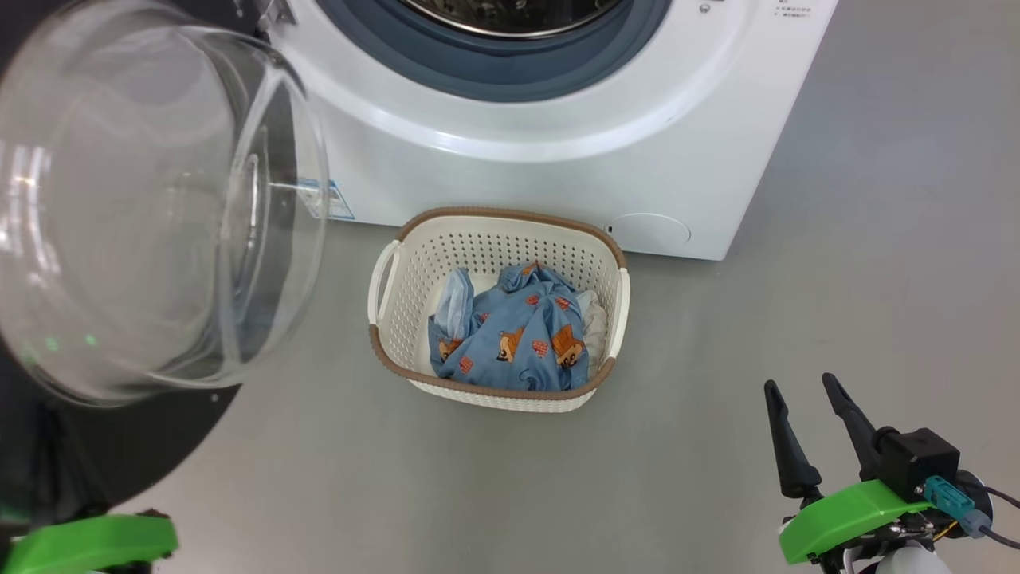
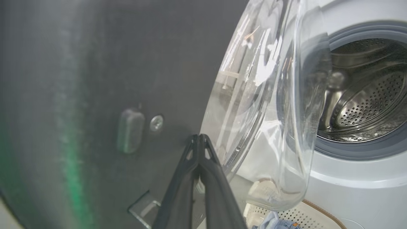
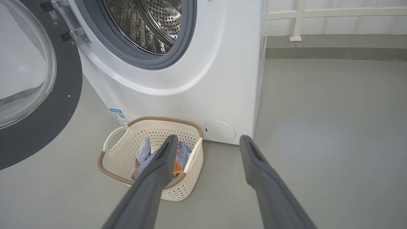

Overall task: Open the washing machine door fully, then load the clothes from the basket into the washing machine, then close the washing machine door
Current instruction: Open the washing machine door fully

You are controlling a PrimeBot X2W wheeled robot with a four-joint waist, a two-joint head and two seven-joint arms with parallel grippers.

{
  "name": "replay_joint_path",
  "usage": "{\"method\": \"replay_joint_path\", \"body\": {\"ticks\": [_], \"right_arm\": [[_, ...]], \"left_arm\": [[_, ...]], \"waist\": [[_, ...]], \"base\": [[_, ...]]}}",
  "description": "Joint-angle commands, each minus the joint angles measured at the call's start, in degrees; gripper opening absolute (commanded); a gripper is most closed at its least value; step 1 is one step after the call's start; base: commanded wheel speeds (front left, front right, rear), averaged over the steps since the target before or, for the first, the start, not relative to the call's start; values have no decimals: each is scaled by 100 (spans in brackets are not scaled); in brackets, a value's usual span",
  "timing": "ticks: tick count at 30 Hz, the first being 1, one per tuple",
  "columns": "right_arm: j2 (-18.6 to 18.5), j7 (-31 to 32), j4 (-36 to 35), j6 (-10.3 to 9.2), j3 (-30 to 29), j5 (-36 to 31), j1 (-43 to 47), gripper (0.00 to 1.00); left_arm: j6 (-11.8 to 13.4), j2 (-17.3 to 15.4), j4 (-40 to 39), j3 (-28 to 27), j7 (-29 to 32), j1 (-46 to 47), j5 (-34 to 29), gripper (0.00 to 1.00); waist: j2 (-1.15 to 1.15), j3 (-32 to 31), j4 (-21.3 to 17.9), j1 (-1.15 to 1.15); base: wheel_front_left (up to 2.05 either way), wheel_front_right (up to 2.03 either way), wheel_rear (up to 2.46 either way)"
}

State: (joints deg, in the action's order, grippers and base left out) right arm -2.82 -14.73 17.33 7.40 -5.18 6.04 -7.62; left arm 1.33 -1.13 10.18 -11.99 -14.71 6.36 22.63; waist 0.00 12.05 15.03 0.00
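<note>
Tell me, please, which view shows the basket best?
Head view: the basket sits whole, unblocked. In the right wrist view the right tool partly covers it; the left wrist view catches a rim sliver.

1 washer (image 1: 558, 159), 1 door (image 1: 119, 215), 1 basket (image 1: 486, 247), 1 clothes pile (image 1: 518, 335), 2 pincers: L pincer (image 2: 199, 136), R pincer (image 1: 799, 383).
</note>
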Motion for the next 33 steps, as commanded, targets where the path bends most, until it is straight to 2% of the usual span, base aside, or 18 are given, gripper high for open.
{"method": "replay_joint_path", "body": {"ticks": [1,10,14,26,33], "right_arm": [[-6,-27,-137,9,123,-79,-140,100],[-6,-27,-139,9,128,-122,-187,100],[-9,-27,-113,9,147,-134,-234,100],[-17,-27,-70,9,188,-89,-271,100],[-21,-27,-53,9,190,-76,-257,100]], "left_arm": [[51,-185,-14,-457,-29,244,-36,0],[-61,-307,472,-1420,-29,829,-136,0],[-200,-436,762,-1712,-29,1091,-195,0],[-531,-641,1462,-2247,-29,1550,-621,0],[-640,-654,1557,-2421,-29,1634,-847,0]], "waist": [[0,66,-29,0],[0,166,-56,0],[0,191,-85,0],[0,157,-220,0],[0,103,-254,0]], "base": [[0,0,0],[0,0,0],[0,0,0],[0,0,0],[0,0,0]]}}
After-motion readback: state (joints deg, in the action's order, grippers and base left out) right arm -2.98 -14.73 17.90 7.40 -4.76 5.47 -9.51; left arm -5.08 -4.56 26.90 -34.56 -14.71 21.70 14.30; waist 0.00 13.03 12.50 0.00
